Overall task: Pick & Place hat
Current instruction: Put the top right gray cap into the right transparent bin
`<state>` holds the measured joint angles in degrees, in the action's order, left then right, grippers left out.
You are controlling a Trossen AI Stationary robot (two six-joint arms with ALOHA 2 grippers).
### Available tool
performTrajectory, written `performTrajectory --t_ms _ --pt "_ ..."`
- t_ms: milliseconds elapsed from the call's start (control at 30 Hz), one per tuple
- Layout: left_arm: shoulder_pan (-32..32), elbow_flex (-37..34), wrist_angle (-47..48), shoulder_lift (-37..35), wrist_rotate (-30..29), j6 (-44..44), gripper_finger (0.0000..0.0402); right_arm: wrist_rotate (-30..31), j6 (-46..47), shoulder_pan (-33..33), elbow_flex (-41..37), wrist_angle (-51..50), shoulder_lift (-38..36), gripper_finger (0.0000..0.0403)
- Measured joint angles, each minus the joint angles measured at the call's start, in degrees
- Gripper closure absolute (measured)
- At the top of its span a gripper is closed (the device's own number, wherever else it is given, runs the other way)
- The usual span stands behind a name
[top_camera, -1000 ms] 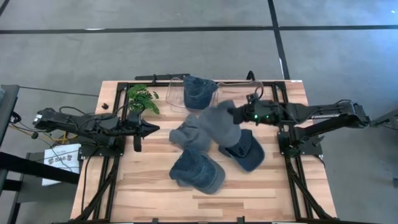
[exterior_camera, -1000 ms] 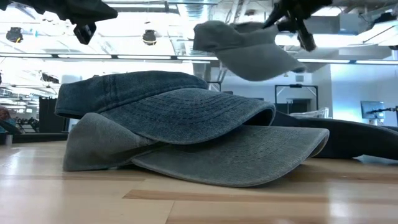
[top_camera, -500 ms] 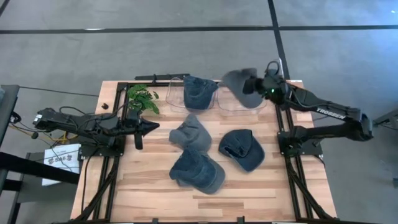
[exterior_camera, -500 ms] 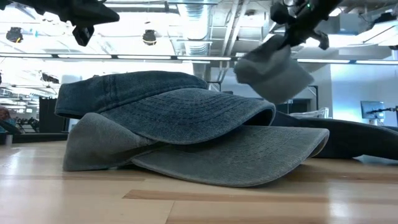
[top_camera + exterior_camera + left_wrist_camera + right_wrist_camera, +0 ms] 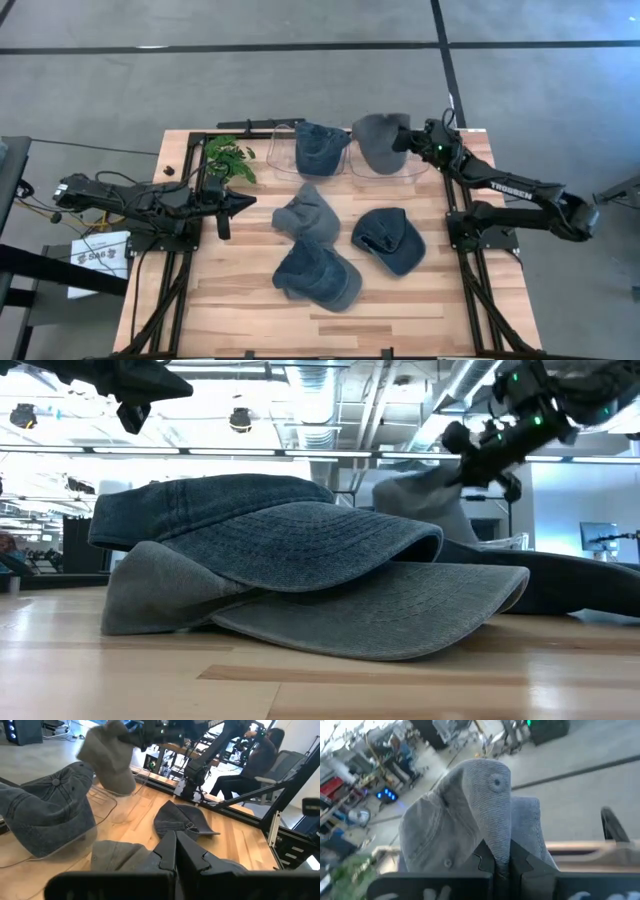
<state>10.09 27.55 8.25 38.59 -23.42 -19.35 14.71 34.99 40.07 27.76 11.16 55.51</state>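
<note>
A wooden table stands on a grey floor crossed by dark lines; the low view looks past it into a bright workshop with ceiling ducts and lamps. At the far edge of the table sit two clear containers side by side. The left container holds a dark blue cap. Beside it, toward the left arm, lies a green plant sprig.

The right gripper reaches over the right container, its fingers closed tight on the cloth of a grey cap, which hangs in the air above that container. In the right wrist view the grey cap drapes over the pinched fingertips, its top button visible. In the low view the same cap hangs below the gripper, behind the nearer caps.

Four more caps lie on the middle of the table: a grey-blue cap touching a denim cap nearer the front edge, another grey cap under the denim one, and a navy cap apart, toward the right arm.

The left gripper waits over the left side of the table, fingers pressed together and empty. The left wrist view shows a seated person beyond the table.
</note>
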Motion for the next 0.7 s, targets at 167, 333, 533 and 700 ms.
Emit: performTrajectory --t_ms 167,333,533,700 --pt "0.02 0.0 -0.03 -0.01 -1.94 0.08 0.0401 -2.93 0.79 0.57 -6.84 6.23 0.0 0.0403" --pt "0.02 0.0 -0.58 -0.01 -4.18 -0.28 0.0401 -2.88 2.94 0.6 -8.6 5.34 -0.02 0.0385" --pt "0.0 0.0 -1.85 -0.02 -6.49 -1.18 0.0401 -2.95 2.96 0.6 -8.6 5.18 -0.02 0.0331" --pt "0.02 0.0 -1.77 -0.02 -3.75 -1.18 0.0401 -4.93 2.95 0.6 -7.79 4.28 -0.34 0.0269"
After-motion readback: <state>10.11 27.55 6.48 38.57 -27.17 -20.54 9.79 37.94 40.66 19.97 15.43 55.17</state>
